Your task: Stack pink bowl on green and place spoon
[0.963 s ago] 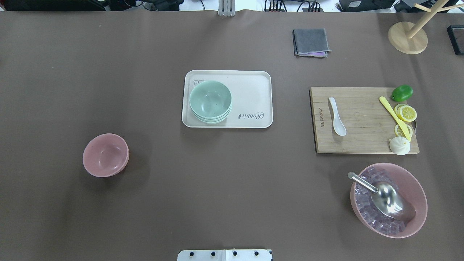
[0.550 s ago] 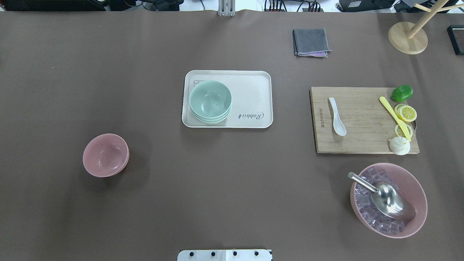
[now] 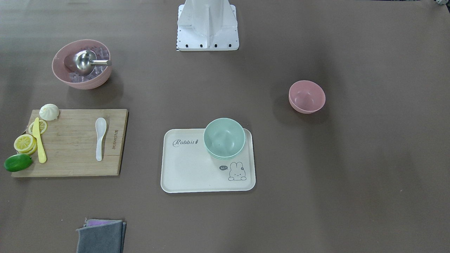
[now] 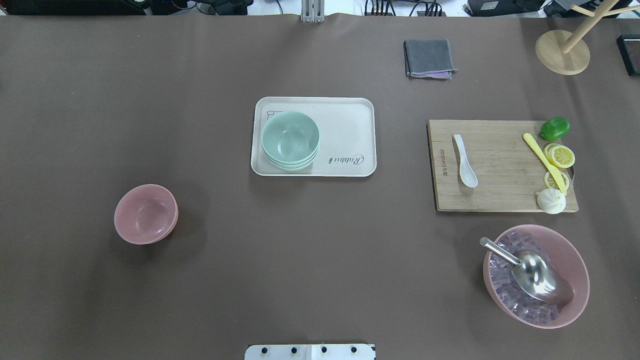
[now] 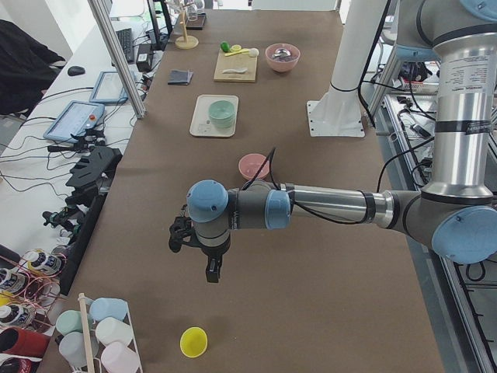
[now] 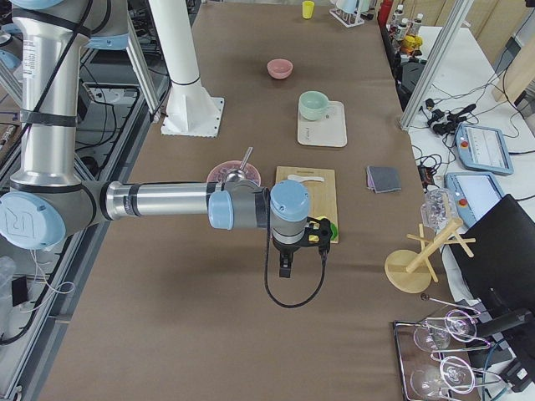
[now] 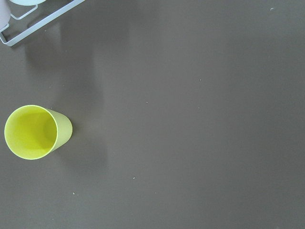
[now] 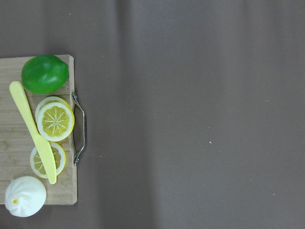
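Note:
A small pink bowl (image 4: 145,214) stands alone on the brown table at the left; it also shows in the front view (image 3: 306,96). A stack of green bowls (image 4: 290,140) sits on the left part of a cream tray (image 4: 345,125). A white spoon (image 4: 464,161) lies on a wooden cutting board (image 4: 505,170). Both grippers are outside the overhead and front views. The left gripper (image 5: 211,273) hangs over bare table far from the pink bowl. The right gripper (image 6: 284,269) hangs beside the board's outer end. I cannot tell whether either is open or shut.
A large pink bowl (image 4: 570,250) of ice cubes holds a metal scoop. A lime, lemon slices, a yellow knife (image 4: 545,162) and a white bun lie on the board. A grey cloth (image 4: 429,58) and a wooden stand (image 4: 562,52) lie far back. A yellow cup (image 7: 34,131) stands under the left wrist.

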